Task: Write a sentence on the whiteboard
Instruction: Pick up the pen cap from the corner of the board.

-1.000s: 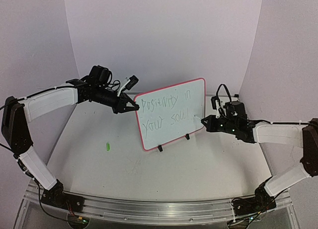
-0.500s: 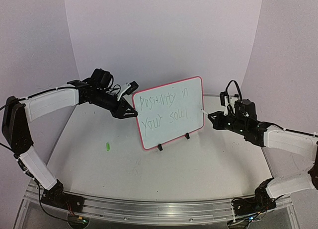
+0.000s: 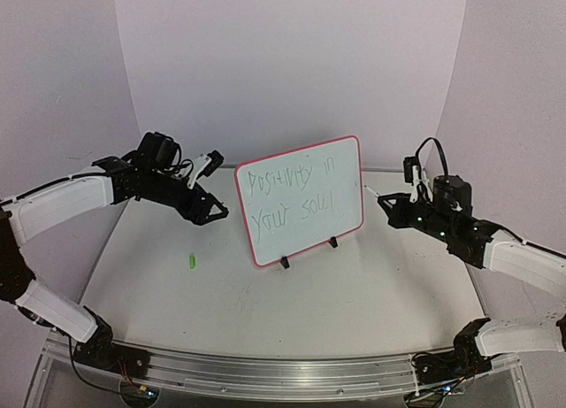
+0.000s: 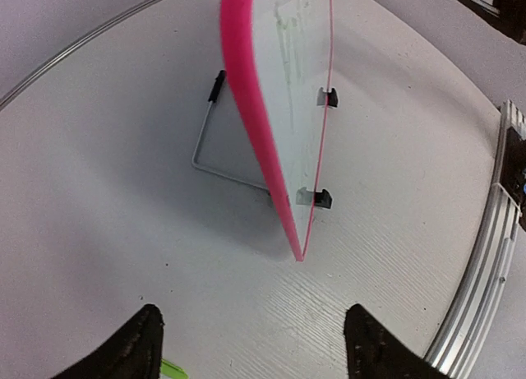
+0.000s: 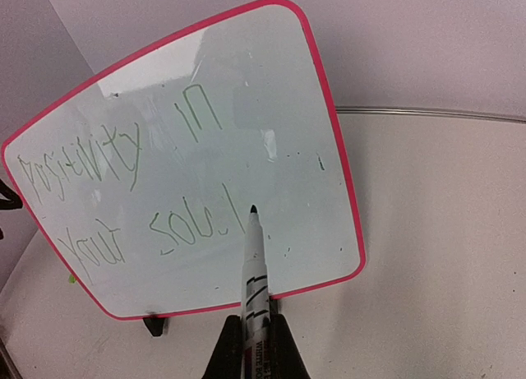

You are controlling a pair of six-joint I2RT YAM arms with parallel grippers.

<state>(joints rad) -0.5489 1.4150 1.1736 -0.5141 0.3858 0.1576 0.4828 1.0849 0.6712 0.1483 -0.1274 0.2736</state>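
The whiteboard (image 3: 305, 242) stands upright, leaning back a little, in the middle of the worktop (image 3: 354, 293). It rests on its two black clip feet (image 3: 285, 264), and its red-pink rim runs all the way round. From the left wrist I see it nearly edge-on, with a thin wire stand (image 4: 226, 149) propping it from behind.

The sentence (image 3: 296, 200) sits on the face of the whiteboard in thin green letters, in two lines. The upper reads roughly "POSITIVITY IN" and the lower "YOUR SOUL". The right wrist view shows the writing most plainly, with the bottom right of the whiteboard left bare.

The left gripper (image 3: 210, 218) hangs to the left of the whiteboard, near its left edge but apart from it. Its fingers (image 4: 136, 346) are spread wide with nothing between them.

The right gripper (image 3: 393, 204) is to the right of the whiteboard, with its fingers clamped on a marker (image 5: 253, 264). The marker points toward the whiteboard. From above, its tip sits just off the right edge, clear of the surface. In the wrist view the dark tip lines up just past the end of "SOUL".

A small green piece (image 3: 190, 261) lies on the worktop well to the left of the whiteboard, in front of the left gripper.
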